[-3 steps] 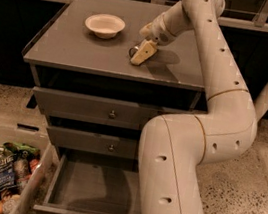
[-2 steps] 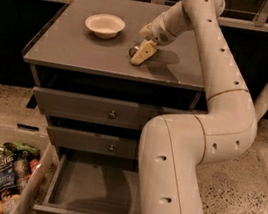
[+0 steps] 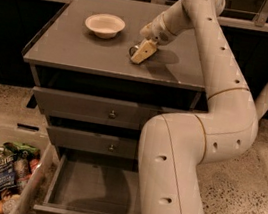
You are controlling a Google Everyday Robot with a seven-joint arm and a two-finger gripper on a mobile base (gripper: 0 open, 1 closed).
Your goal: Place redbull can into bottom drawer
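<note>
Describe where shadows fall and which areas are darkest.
Camera view: the tool, at the cabinet top right of the white bowl, throws a shadow rightward; shadow also crosses the floor of the open bottom drawer; the recess under that top is near black.

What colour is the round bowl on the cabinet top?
The round bowl is white, in the camera view; the tan hand is just right of it.

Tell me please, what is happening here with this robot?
The white robot arm reaches over the grey cabinet top, and its gripper rests low on it, near the white round bowl. A small dark thing at the gripper's tip is probably the slim silver-blue redbull can. The bottom grey drawer stands pulled open, with no can in it yet.
</note>
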